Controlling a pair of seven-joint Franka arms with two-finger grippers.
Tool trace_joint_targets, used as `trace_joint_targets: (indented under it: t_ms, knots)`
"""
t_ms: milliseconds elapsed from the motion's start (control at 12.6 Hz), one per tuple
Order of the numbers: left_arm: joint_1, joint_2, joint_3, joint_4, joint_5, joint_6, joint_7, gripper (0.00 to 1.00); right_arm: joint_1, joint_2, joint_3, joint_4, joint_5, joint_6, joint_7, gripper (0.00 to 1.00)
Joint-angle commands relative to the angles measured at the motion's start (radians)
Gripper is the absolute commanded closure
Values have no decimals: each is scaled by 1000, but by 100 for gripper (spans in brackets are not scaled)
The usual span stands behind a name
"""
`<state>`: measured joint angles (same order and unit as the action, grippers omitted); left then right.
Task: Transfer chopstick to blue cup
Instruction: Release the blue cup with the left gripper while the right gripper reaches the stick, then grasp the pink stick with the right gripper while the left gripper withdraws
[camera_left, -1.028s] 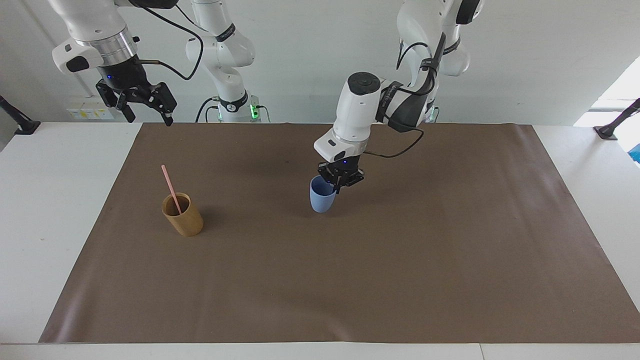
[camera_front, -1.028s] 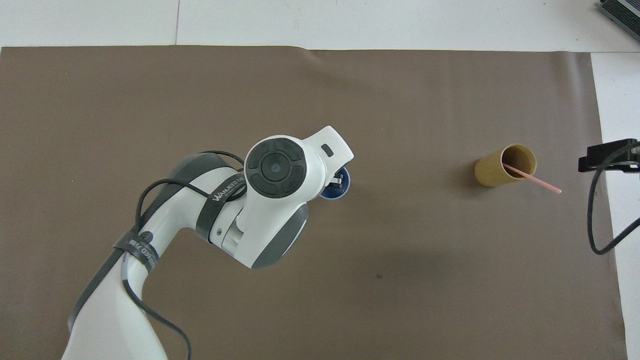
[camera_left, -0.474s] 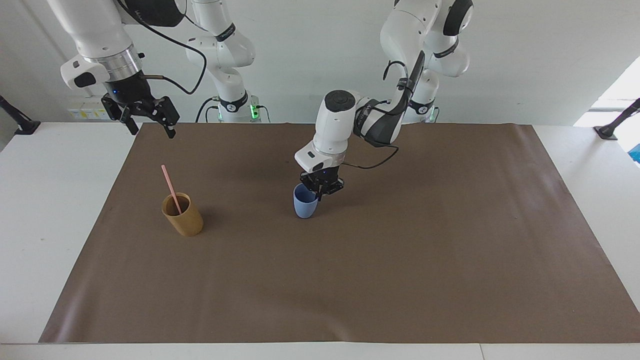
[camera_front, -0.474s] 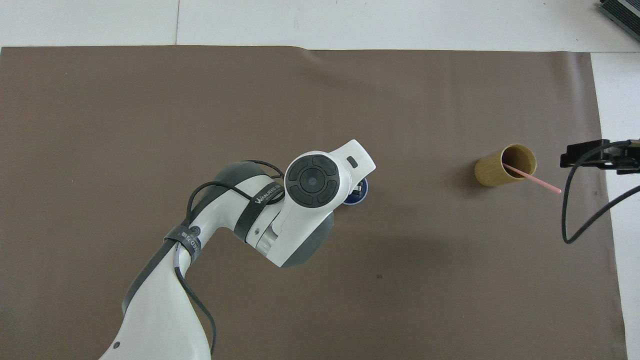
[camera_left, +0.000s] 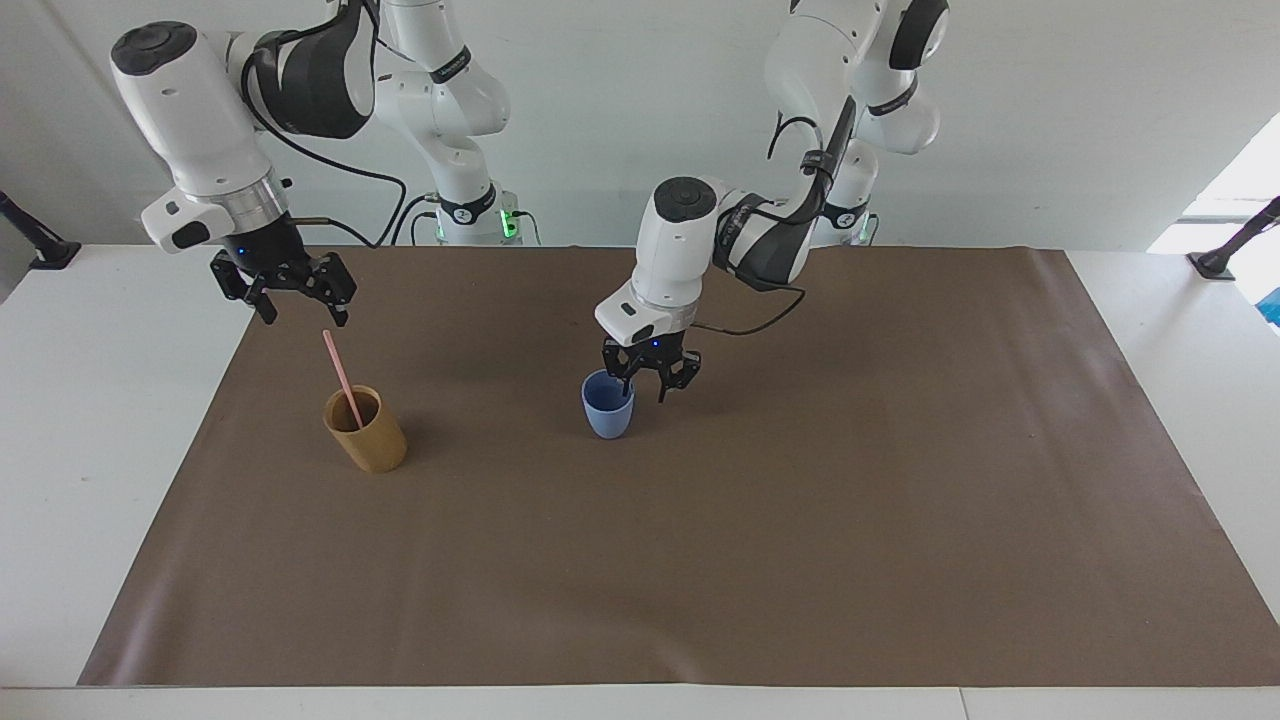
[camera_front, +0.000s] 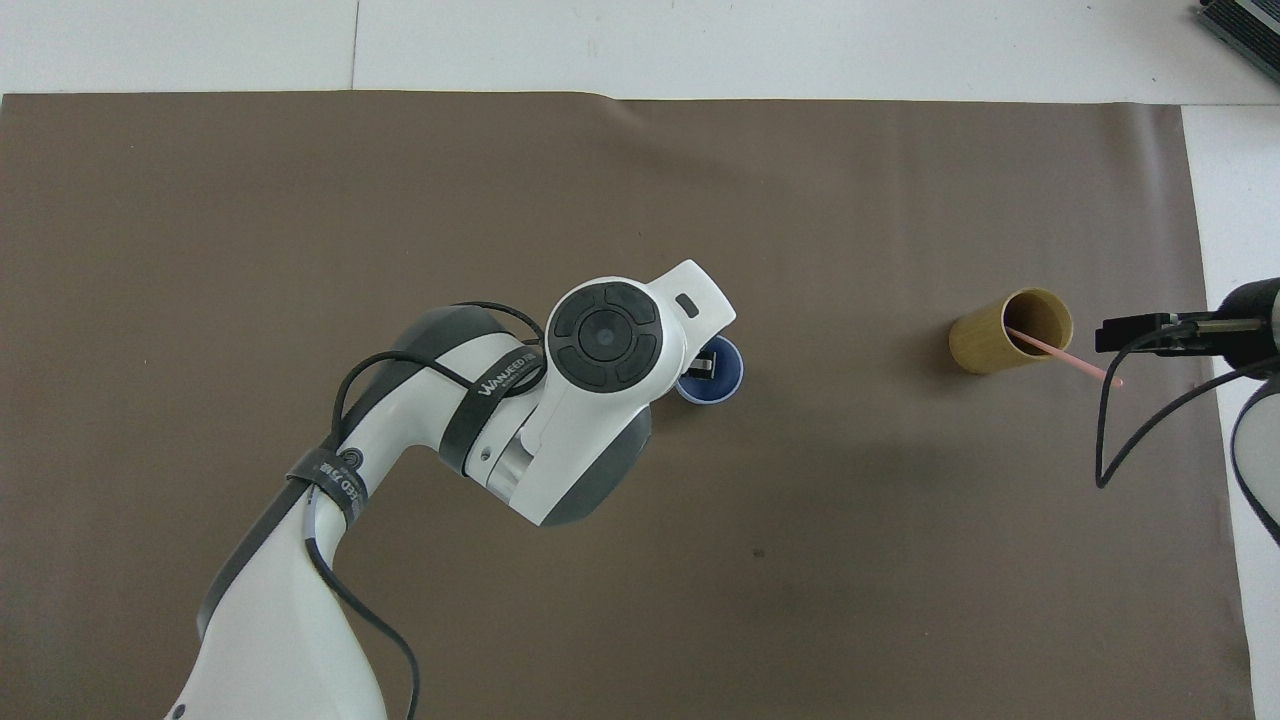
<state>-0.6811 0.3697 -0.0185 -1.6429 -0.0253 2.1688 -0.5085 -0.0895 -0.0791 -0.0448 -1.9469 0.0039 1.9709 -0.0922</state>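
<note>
Your left gripper had just let go of the blue cup; its fingers stood apart astride the rim, and the cup sat upright mid-mat, freed for loading; your right gripper, fingers spread wide, had dropped over the chopstick, which leaned in the tan cup near the right arm's end of the mat.

Matt blue cup, wood-like tan cup

1. You have a pale pink chopstick in a tan-brown cup
2. Your blue cup is plain light blue
3. A brown mat covers your white worktop
4. Both arms are white, with black fingers
</note>
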Motion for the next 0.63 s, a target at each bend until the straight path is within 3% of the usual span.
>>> trace_joint_targets:
  t_ms: [0,158,395,553]
  knots:
    - [95,-112,0,-18,-10,-116,11,0,-22,-36,9,-121,-13,100,-47,0]
    - [204,-191,-1,-41,-10,-191,57,0,-35,-25,9,-171,-12,167,-70,0]
    - [363,-287,-1,-80,-13,-328,279,0,-33,-4,9,-231,-13,267,-92,2]
    - [441,-316,-1,-81,-13,-413,407,0,-36,-2,9,-231,-13,260,-106,19]
